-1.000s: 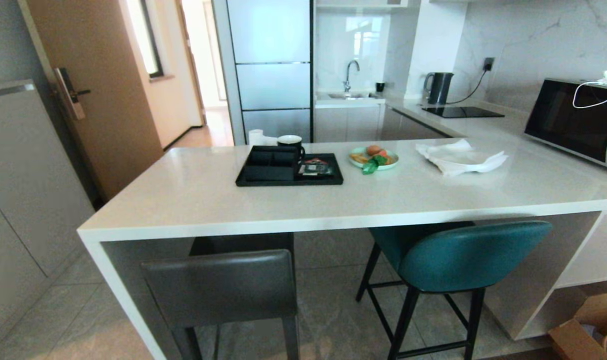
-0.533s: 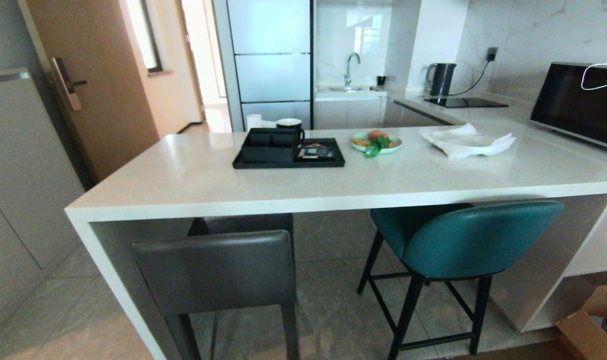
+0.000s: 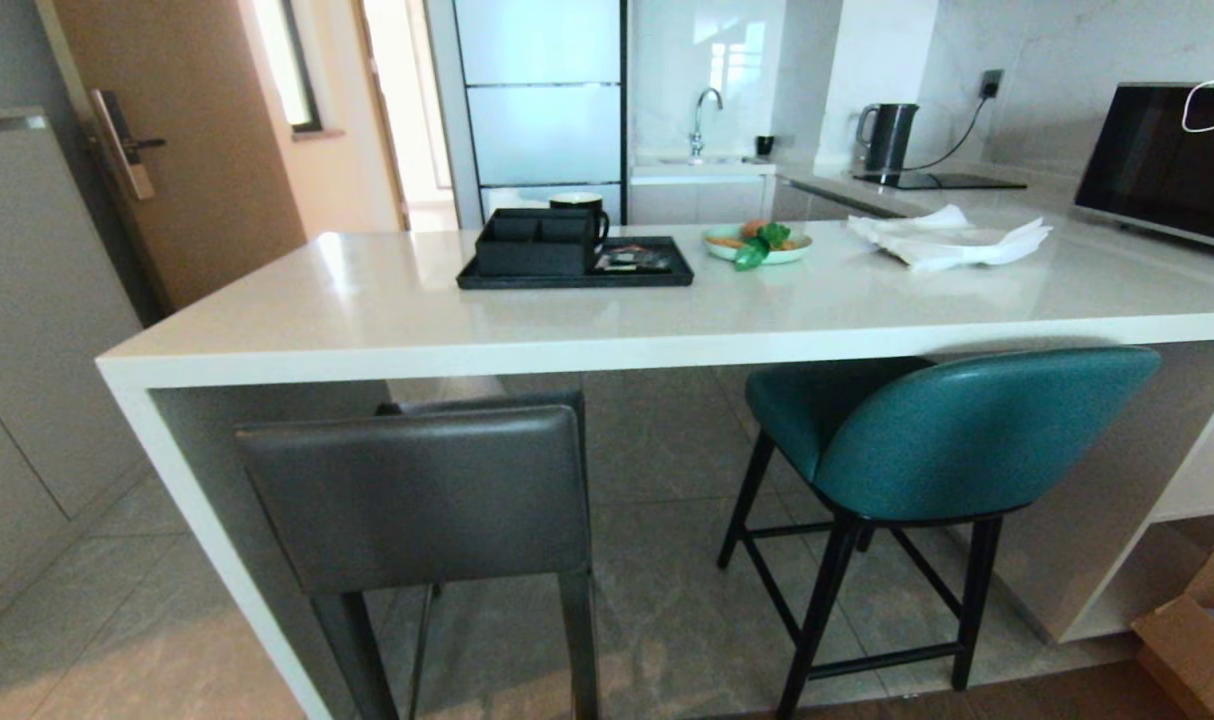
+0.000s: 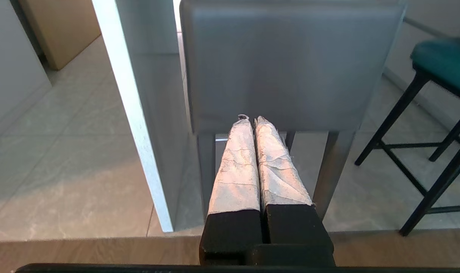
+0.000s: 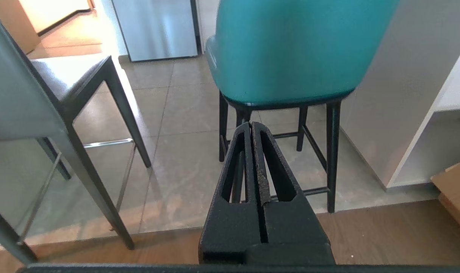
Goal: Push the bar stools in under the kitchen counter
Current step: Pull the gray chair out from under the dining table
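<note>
Two stools are seen at the surface (image 3: 387,320). The grey stool (image 3: 417,495) stands on the left beside the white end panel (image 3: 202,520); its seat is partly under the surface edge, while the boxy back sits outside it. The teal stool (image 3: 967,440) stands on the right, seat partly under the edge, rounded back outside and turned a little askew. Neither is judged fully pushed in.

Left claw (image 4: 251,120): clenched on nothing, padded fingers (image 4: 237,163) pressed together, aimed at the lower edge of the grey back, near it; contact cannot be told. Right claw (image 5: 251,127): clenched on nothing, aimed just below the teal back, apart from it. Neither arm is seen in the head view.

Handling, as judged: both stools are stiff frames with padded leather backs that give slightly. The grey one, on square legs, is probably the heavier. The teal one, on thin black legs, is probably lighter and more prone to pivot or tip if pushed high. The tile floor (image 3: 667,620) looks smooth, so sliding is expected, with possible catching at grout lines.

Contact is best made with closed claws flat against the back, low and centred, near seat level. An off-centre push on the teal stool would likely turn it further. The grey stool should be kept off the end panel.
</note>
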